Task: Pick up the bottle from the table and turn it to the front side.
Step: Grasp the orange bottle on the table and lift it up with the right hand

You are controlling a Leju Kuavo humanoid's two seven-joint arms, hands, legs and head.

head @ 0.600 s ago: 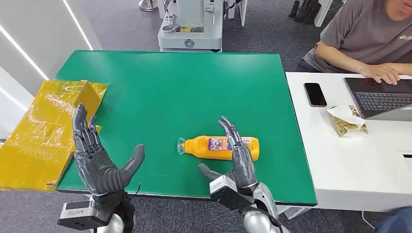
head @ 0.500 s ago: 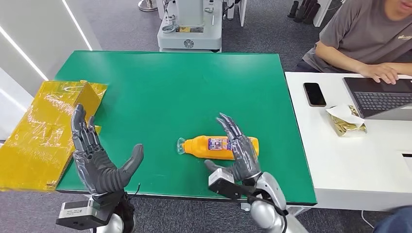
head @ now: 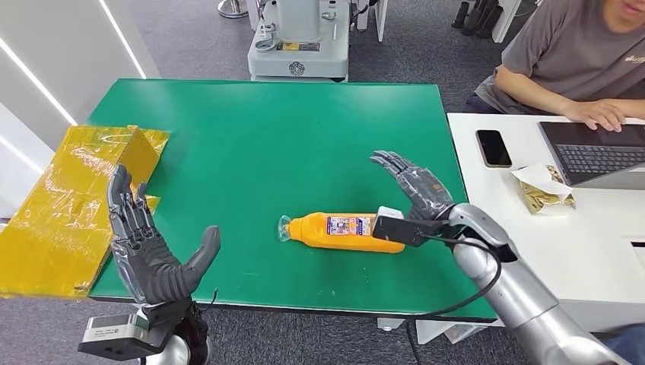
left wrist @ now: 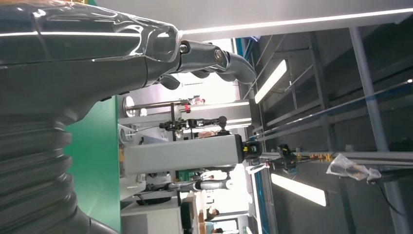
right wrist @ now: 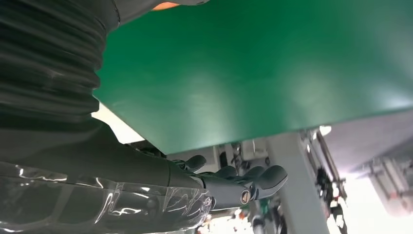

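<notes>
One orange bottle (head: 346,231) is lying at lower centre of the table (head: 266,129), likely light, stiff and slick, best gripped mid-body, while both the right hand (head: 414,186) and left hand (head: 148,247) are hovering spread, holding nothing.

The bottle (head: 346,231) is orange plastic with a clear cap and a small multicoloured label midway along its body; it lies flat on its side on the green surface (head: 266,129), cap toward nine o'clock and base toward three o'clock; it sits toward the six o'clock edge of the surface, slightly to the three o'clock side of centre; its base end is hidden behind the right wrist.
</notes>
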